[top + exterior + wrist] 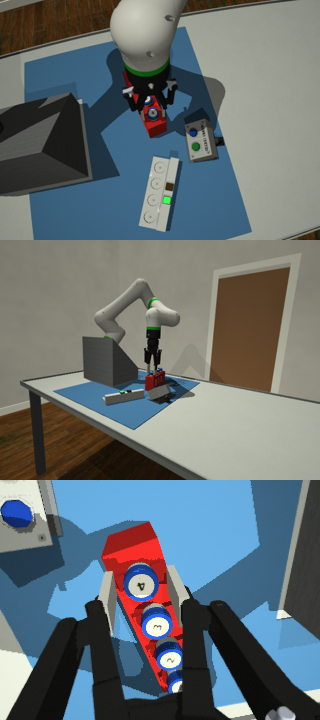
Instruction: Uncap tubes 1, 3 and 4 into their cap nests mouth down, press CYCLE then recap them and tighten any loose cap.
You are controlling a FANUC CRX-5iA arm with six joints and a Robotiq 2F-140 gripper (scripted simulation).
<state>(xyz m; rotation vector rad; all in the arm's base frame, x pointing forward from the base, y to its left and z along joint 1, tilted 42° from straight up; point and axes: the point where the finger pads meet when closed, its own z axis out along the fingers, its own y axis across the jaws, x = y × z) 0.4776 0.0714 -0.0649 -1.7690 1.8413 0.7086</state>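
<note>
The red decapping station (154,121) stands on the blue mat with all caps on its tubes. In the wrist view I see cap 4 (141,581), cap 3 (157,626), cap 2 (170,655) and part of cap 1 (176,682) in a row. My gripper (141,580) hangs straight down over tube 4. Its two finger pads stand on either side of cap 4 (153,113) with a small gap on each side, so it is open and holds nothing. The cap tray (155,193) has all its nests empty. Its green lamp (167,200) is lit and its amber lamp (169,186) is dark.
The small desk (201,140) with the blue CYCLE key (193,132) and the green READY key (195,146) stands right of the station. A large grey block (41,144) holding the arm's base stands at the left. The station also shows in the exterior view (155,380).
</note>
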